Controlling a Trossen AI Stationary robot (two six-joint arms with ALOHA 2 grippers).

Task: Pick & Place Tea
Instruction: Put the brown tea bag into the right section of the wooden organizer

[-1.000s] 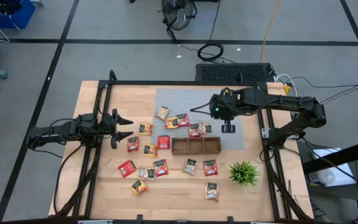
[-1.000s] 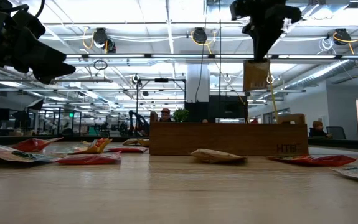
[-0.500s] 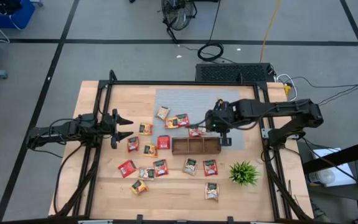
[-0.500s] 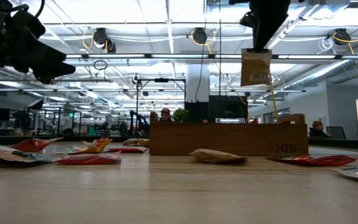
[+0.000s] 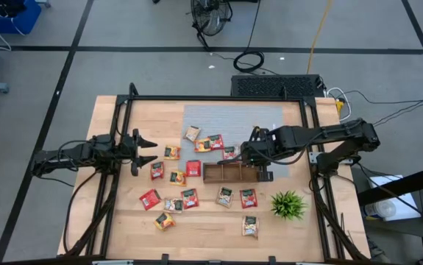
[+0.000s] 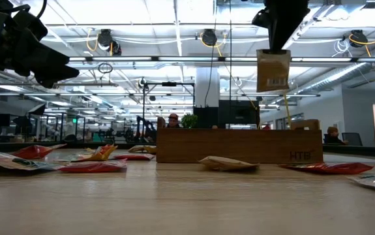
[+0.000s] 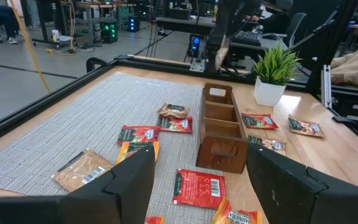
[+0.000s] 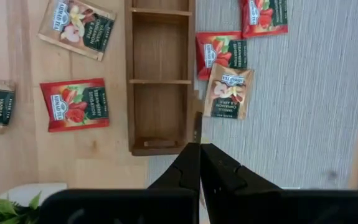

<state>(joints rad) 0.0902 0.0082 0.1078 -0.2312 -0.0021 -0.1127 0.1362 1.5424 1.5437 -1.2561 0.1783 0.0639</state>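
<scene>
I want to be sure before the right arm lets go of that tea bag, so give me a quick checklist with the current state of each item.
1. Right gripper shut on the sachet: ok.
2. Sachet hanging clear above the wooden tray: ok.
3. Gripper over the tray's end compartment: ok, roughly above it.
4. That compartment free of tea: ok.
5. Left gripper open and well away from the tray: ok.
6. Sachet will drop in flat: cannot tell.

Bright ceiling lamps (image 6: pixel 208 37) glare behind the dark, backlit right gripper (image 6: pixel 275 49), while the near tabletop (image 6: pixel 187 202) blurs softly.
</scene>
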